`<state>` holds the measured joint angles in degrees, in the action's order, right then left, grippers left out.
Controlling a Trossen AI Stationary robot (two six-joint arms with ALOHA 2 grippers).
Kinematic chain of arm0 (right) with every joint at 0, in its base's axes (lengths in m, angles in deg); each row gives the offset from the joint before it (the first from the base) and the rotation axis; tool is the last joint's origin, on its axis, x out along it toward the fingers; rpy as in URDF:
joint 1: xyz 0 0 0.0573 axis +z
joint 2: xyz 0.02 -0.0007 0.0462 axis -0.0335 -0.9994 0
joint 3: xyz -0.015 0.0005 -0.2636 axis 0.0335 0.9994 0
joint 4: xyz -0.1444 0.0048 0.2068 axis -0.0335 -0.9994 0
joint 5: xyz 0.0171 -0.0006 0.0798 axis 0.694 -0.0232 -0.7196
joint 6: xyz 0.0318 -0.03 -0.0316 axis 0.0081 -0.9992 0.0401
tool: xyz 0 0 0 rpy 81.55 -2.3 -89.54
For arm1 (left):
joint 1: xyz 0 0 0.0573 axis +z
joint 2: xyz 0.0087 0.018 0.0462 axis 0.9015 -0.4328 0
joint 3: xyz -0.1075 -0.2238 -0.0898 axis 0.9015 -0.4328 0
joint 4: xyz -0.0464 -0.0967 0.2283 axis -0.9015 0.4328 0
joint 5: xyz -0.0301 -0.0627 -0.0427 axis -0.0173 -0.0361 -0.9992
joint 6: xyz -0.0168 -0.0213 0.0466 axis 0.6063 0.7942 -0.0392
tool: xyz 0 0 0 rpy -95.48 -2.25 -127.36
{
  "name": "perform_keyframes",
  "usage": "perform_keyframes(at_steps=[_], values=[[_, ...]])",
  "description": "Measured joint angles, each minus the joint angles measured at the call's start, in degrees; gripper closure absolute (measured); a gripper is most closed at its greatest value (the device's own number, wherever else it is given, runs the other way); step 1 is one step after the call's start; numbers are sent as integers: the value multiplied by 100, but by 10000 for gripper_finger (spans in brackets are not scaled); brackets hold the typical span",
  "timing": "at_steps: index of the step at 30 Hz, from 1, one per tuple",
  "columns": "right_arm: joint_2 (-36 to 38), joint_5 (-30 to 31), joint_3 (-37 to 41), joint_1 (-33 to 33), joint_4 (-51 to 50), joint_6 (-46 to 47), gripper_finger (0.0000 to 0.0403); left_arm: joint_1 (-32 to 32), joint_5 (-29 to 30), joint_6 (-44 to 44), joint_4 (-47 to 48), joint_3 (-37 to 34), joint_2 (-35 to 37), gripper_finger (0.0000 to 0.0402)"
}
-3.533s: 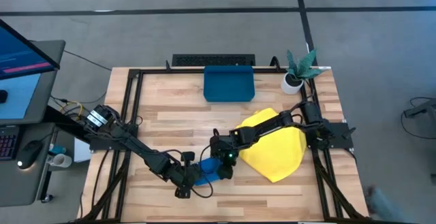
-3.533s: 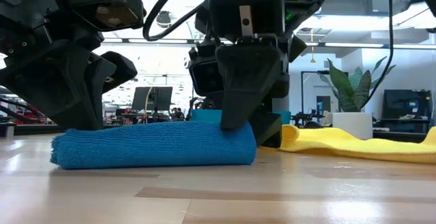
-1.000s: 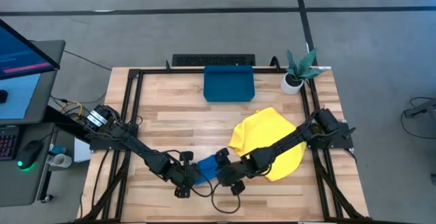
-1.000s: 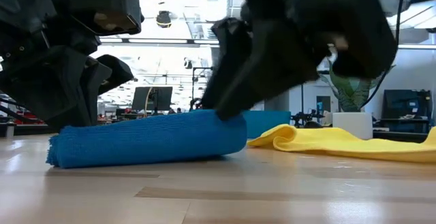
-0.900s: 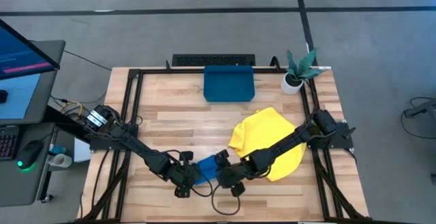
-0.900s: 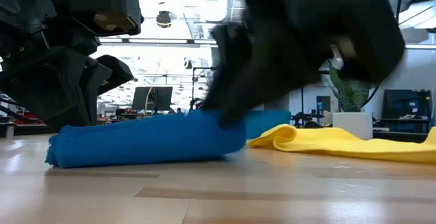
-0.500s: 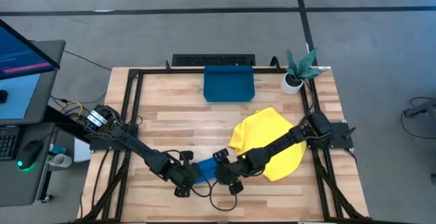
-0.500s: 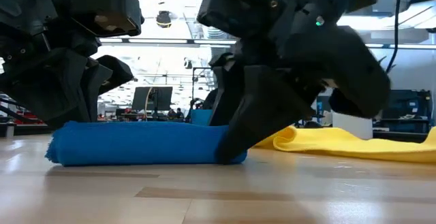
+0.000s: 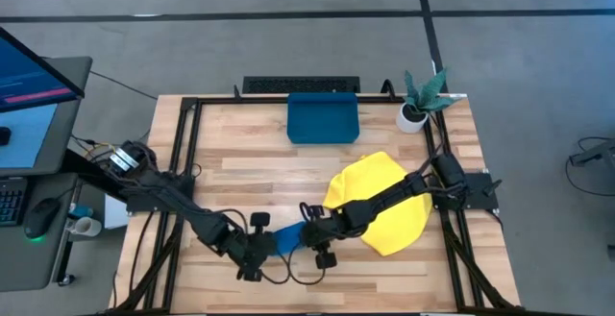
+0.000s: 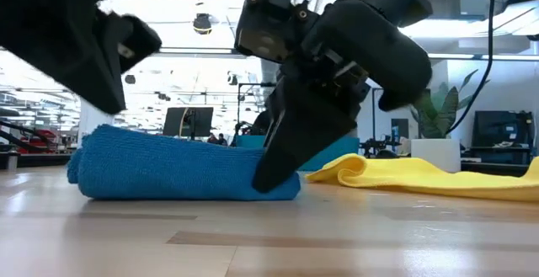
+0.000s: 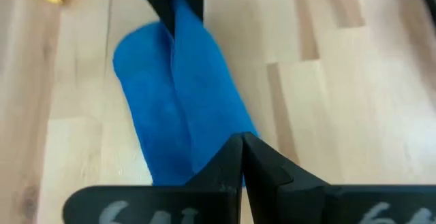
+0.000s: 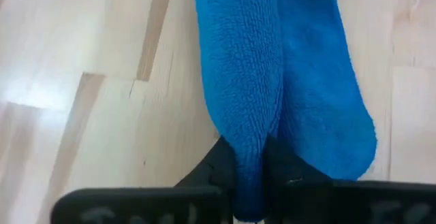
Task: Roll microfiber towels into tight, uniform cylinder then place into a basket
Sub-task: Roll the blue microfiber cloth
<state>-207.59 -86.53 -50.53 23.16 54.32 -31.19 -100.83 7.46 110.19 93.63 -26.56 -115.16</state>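
Observation:
The blue microfiber towel [image 9: 286, 241] lies rolled on the table near the front edge, its length running left to right [image 10: 177, 172]. My right gripper [image 12: 248, 183] is shut on its right end [image 10: 278, 172]. My left gripper [image 11: 242, 157] is shut and hangs just above the roll's left end [image 10: 88, 155]; whether it touches the cloth I cannot tell. The yellow towel [image 9: 389, 201] lies spread and rumpled at the right, under my right arm. The basket [image 9: 323, 119] stands at the far middle of the table. My right gripper pinches a raised fold [image 12: 246, 139] along the top of the roll's right end between its two fingers [image 12: 219, 164]. The fingers slant down from the table's right and lie along the roll. The roll rests on the table beneath the hold.
A white pot with a green plant [image 9: 415, 112] stands at the far right corner. A dark flat bar [image 9: 300, 85] lies behind the basket. Bare wood [image 9: 240, 162] shows left of the basket and along the front edge.
My right gripper has come down and toward the left onto the roll's right end, rolling about its own axis, and now has a fold. My left gripper has risen off the roll's left end, which has puffed up higher. The roll's right end has dropped flat to the table.

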Motion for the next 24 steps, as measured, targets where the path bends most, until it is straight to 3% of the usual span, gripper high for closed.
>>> perform_keyframes(at_steps=[5,14,24], values=[[-2,-232,4,-119,-2,409,352,-234,385,-181,-68,0,63,400],[-2,-647,15,-317,25,830,345,-120,528,-799,-651,7,-345,400],[-7,-1047,4,-398,13,869,346,235,663,-262,-416,2,-527,400]])
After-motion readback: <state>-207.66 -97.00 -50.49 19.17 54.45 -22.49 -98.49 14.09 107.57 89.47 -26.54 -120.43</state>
